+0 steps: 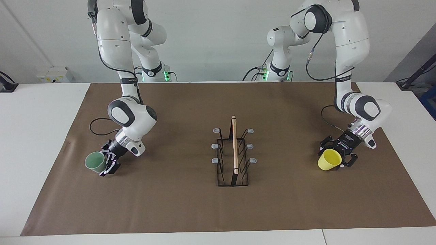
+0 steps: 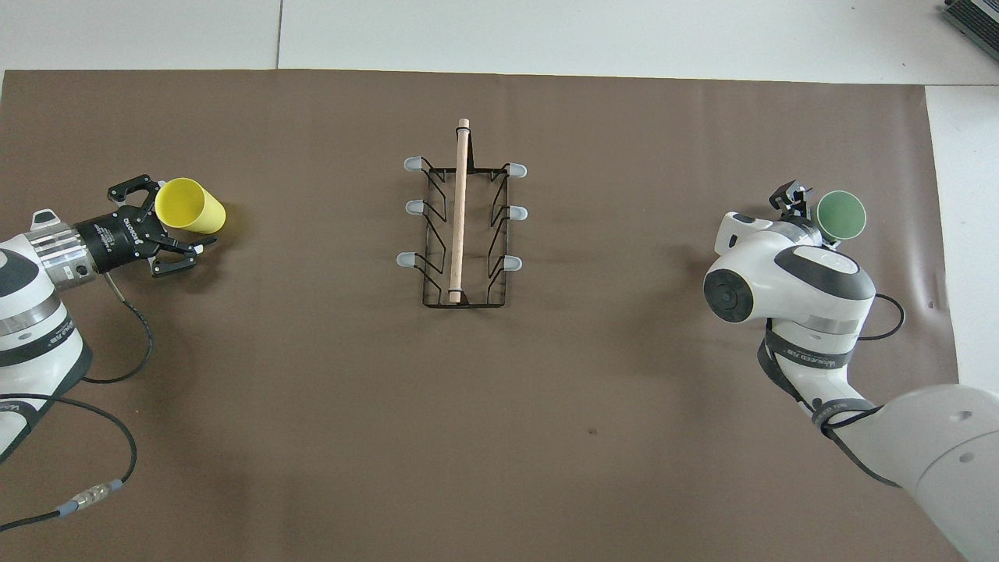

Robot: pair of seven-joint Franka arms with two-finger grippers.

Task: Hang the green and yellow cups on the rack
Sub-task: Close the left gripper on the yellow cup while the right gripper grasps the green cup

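The yellow cup (image 1: 329, 160) (image 2: 190, 206) stands on the brown mat toward the left arm's end of the table. My left gripper (image 1: 331, 157) (image 2: 178, 218) is low at the mat, open, with a finger on either side of the cup. The pale green cup (image 1: 95, 161) (image 2: 841, 215) stands toward the right arm's end. My right gripper (image 1: 103, 162) is open and low beside it, its fingers reaching around the cup's side. The black wire rack (image 1: 234, 153) (image 2: 460, 226) with its wooden rod stands mid-table, its prongs bare.
A brown mat (image 1: 184, 204) covers most of the white table. Loose cables trail from both wrists (image 2: 117, 351) (image 2: 886, 312). White table shows past the mat's edge near the green cup (image 2: 964, 195).
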